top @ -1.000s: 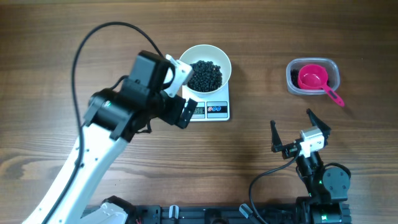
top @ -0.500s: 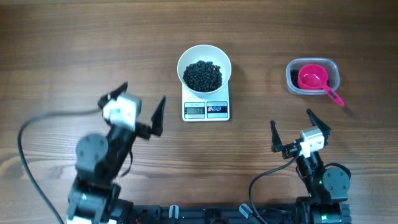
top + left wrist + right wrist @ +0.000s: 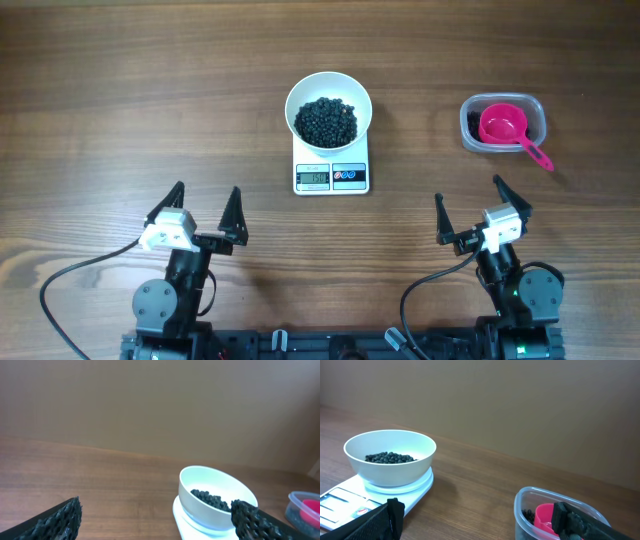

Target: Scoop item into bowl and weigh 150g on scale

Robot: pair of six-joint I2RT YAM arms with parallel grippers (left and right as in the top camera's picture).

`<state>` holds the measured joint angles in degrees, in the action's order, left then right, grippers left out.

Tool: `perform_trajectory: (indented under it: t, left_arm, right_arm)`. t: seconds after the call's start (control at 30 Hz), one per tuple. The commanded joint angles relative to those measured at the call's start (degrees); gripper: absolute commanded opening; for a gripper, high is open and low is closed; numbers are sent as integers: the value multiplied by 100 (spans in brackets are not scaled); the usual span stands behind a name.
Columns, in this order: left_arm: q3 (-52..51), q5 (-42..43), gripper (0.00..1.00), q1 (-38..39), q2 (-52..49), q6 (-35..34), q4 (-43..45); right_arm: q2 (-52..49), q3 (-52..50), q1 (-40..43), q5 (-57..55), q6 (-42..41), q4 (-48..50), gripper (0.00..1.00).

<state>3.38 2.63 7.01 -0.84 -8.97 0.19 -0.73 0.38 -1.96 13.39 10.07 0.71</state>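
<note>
Held well above the surface, the left fingers (image 3: 233, 212) stood spread wide with nothing between them. The right fingers (image 3: 440, 220) were spread just as wide and were also empty. Both pairs sat well apart from every object.

The white bowl (image 3: 328, 84) stood on the white kitchen scale (image 3: 352, 178), ahead of the left fingers and off to their right. From the right fingers, it lay ahead and to their left. A dark heap of small glossy black beans (image 3: 326, 122) covered the bowl's bottom and stayed well below its rim. The scale's grey display (image 3: 314, 178) and two round buttons faced back toward the fingers. The display's digits were too small to read.

Ahead of the right fingers and a little to their right sat a clear plastic tub (image 3: 540, 112) on the surface. A pink scoop (image 3: 502, 124) lay in it, its handle sticking out over the tub's near right corner. A few more black beans showed in the tub beside the scoop.

In the left wrist view the bowl appeared just past the right-hand fingertip. In the right wrist view the bowl and scale sat beyond the left-hand finger, and the tub sat beyond the other.
</note>
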Motion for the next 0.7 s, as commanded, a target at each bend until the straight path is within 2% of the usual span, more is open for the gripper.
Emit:
perform_trajectory:
  t: [0.0, 0.2, 0.67]
  left_arm:
    - [-306, -74, 100, -39, 70, -96, 254]
    - [-306, -39, 100, -37, 70, -92, -468]
    - [-306, -57, 100, -11, 68, -92, -455]
  right_arm:
    - [46, -9, -17, -98, -107, 17, 100]
    - [46, -9, -17, -98, -107, 17, 100]
    - [46, -9, -17, -98, -107, 17, 100]
